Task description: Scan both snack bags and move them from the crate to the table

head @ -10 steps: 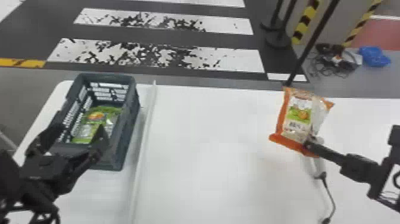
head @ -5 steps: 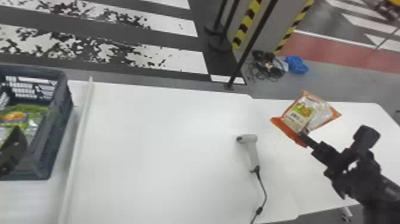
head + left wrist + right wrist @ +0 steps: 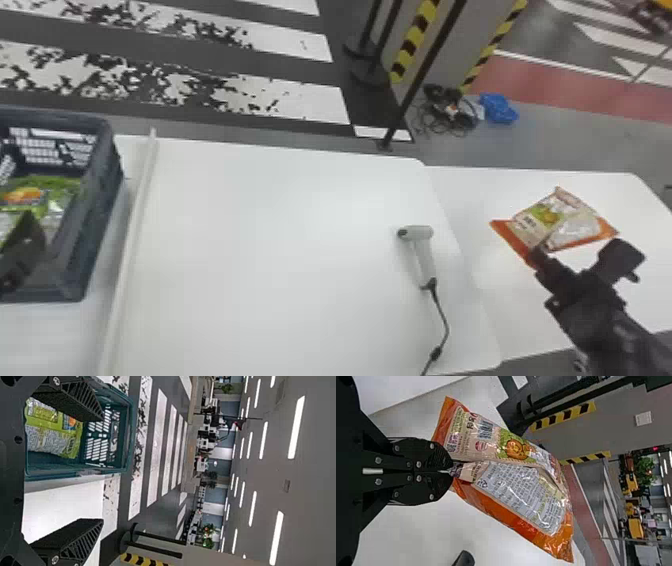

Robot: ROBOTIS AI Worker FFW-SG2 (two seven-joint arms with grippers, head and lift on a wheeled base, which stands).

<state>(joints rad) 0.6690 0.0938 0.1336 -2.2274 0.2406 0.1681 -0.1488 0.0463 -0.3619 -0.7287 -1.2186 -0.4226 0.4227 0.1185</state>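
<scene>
Head view: the right gripper point(image 3: 537, 254) holds the orange snack bag point(image 3: 545, 225) at the right-hand tabletop point(image 3: 470, 200); the scanner point(image 3: 424, 255) lies on the neighbouring one. In the right wrist view its fingers are closed on a small gathered portion of film. The principal hazard is probably slip or twist, since the heavier contents hang beyond so narrow a pinch; an early release could also leave the bag creased or near an edge. The scanner's cord point(image 3: 446, 325) might snag a low-sweeping arm. In the left wrist view, the left gripper point(image 3: 102, 470) is wide apart and empty; the green snack bag point(image 3: 51, 431) lies in the crate point(image 3: 102, 215). Closing without realignment would meet only air, one finger appearing over the interior, the other outside.
</scene>
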